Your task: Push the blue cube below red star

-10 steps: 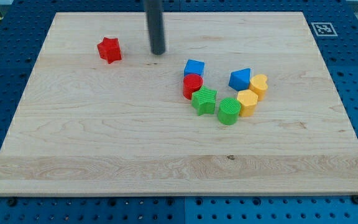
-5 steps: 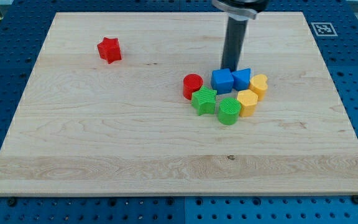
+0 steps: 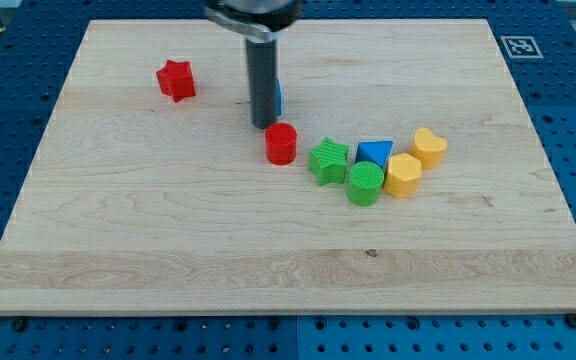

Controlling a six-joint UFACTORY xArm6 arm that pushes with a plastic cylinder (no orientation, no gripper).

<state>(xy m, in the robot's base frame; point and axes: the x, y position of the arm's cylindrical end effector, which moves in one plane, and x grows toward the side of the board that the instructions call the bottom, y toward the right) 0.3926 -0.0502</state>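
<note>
The red star (image 3: 176, 80) lies at the view's upper left of the wooden board. My tip (image 3: 262, 124) is right of it, near the board's upper middle. The blue cube (image 3: 277, 97) is almost wholly hidden behind the rod; only a thin blue sliver shows at the rod's right edge. A red cylinder (image 3: 281, 144) lies just below and right of my tip.
A green star (image 3: 328, 160), green cylinder (image 3: 365, 183), blue triangular block (image 3: 374, 154), yellow hexagon (image 3: 403, 175) and yellow heart (image 3: 429, 146) form a curved row right of centre. A fiducial marker (image 3: 519, 46) sits at the board's top right corner.
The rod moved from above the cluster to the left. The blue cube went up and left and is now behind the rod. The red cylinder, blue triangle and yellow blocks shifted.
</note>
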